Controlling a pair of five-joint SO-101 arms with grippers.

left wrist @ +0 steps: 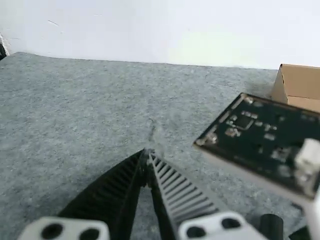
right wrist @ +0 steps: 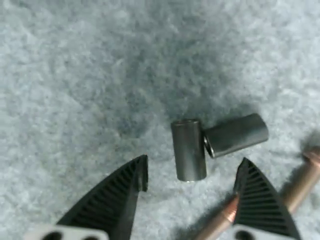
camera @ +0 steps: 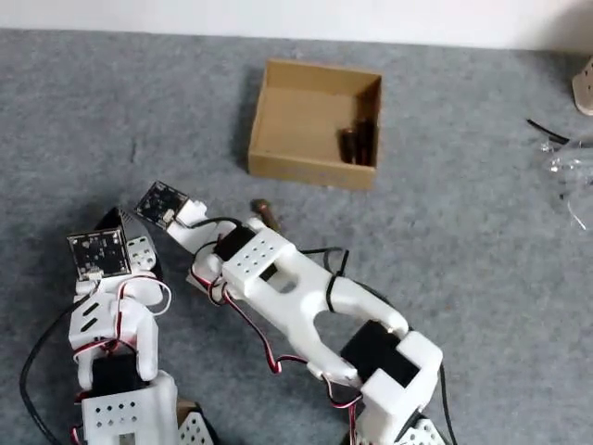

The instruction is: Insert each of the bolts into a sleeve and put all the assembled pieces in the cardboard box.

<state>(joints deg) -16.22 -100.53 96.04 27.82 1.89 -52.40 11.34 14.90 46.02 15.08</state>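
Two dark metal sleeves lie on the grey carpet in the right wrist view, one sleeve (right wrist: 189, 150) end-on to the other sleeve (right wrist: 235, 135). My right gripper (right wrist: 194, 167) is open just above them, its fingers on either side of the nearer sleeve. Beside one finger lie a copper bolt (right wrist: 305, 180) and a second bolt (right wrist: 215, 225). The cardboard box (camera: 278, 120) stands at the back with dark assembled pieces (camera: 359, 141) in its right corner. Another bolt (camera: 266, 215) lies just in front of the box. My left gripper (left wrist: 147, 156) is shut and empty over bare carpet.
The right arm's camera board (left wrist: 265, 135) sits close beside my left gripper, and both wrists crowd together at the left (camera: 130, 227). A clear plastic bag with cables (camera: 565, 167) lies at the far right. A white wall (left wrist: 160, 30) borders the carpet.
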